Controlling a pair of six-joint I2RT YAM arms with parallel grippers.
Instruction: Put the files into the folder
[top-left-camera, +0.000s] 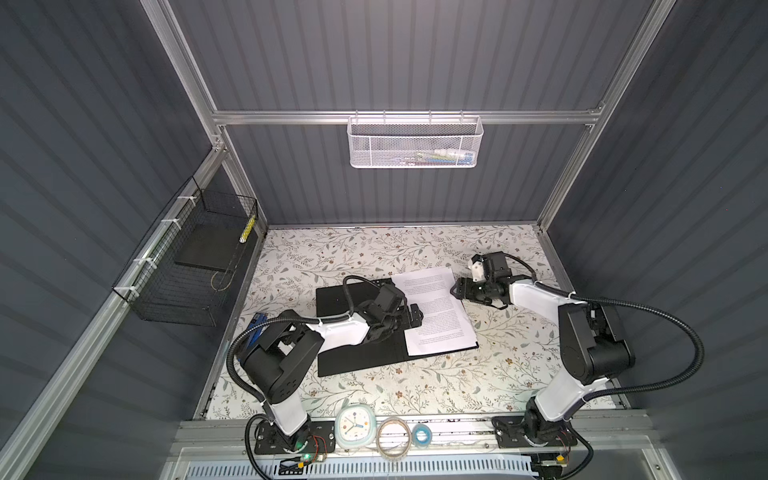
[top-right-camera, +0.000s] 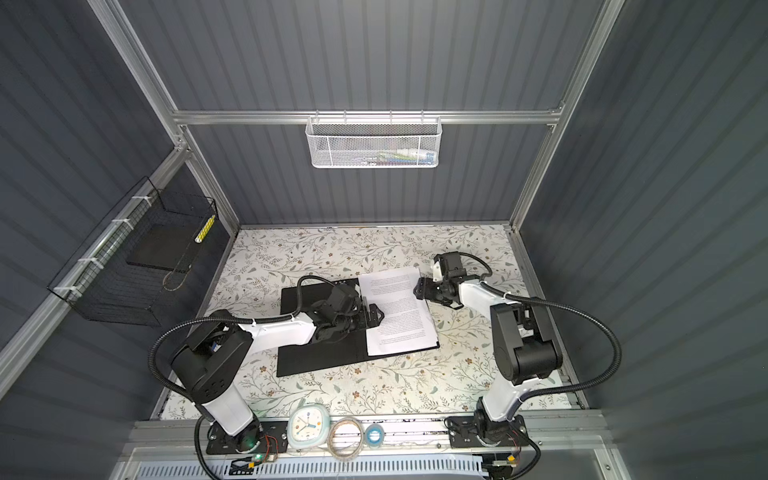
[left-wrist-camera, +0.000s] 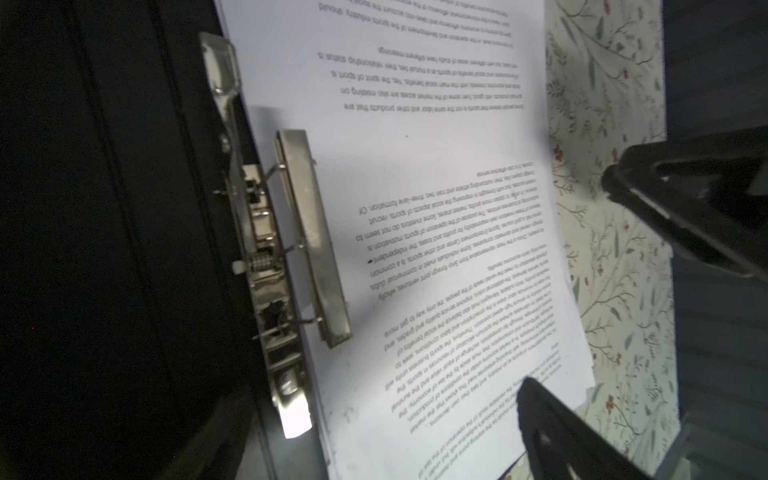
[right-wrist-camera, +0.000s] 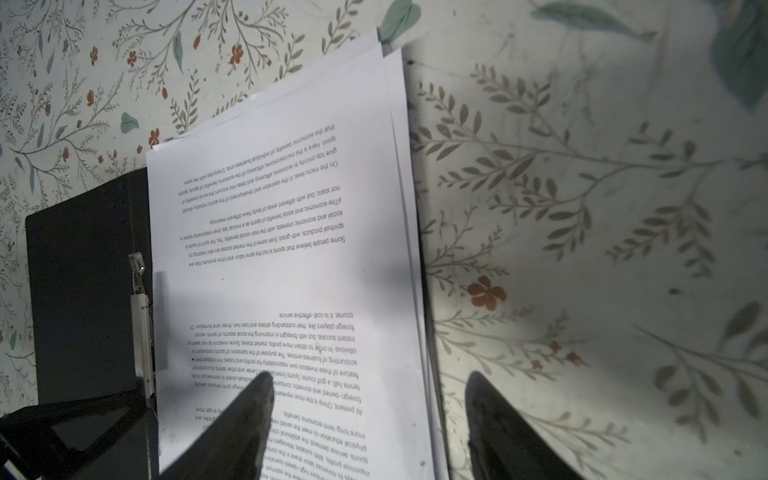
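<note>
The folder (top-left-camera: 357, 361) (top-right-camera: 320, 361) lies open on the floral table, black inside facing up. The files (top-left-camera: 436, 316) (top-right-camera: 399, 316), white printed sheets slightly fanned, lie on its right half and stick out past its far edge. The metal clamp (left-wrist-camera: 311, 237) by the spine stands over the sheets' inner edge. My left gripper (top-left-camera: 415, 315) (top-right-camera: 375, 314) (left-wrist-camera: 571, 282) hovers open over the sheets next to the clamp. My right gripper (top-left-camera: 456, 289) (top-right-camera: 417, 288) (right-wrist-camera: 370, 378) is open at the files' (right-wrist-camera: 291, 270) right edge. One finger is over paper, the other over the tablecloth.
A small blue stapler (top-left-camera: 255, 328) lies behind the left arm near the table's left edge. A black wire basket (top-left-camera: 187, 270) hangs on the left wall and a white mesh basket (top-left-camera: 415, 143) on the back wall. A clock (top-left-camera: 353, 426) and tape rolls (top-left-camera: 394, 436) sit on the front rail.
</note>
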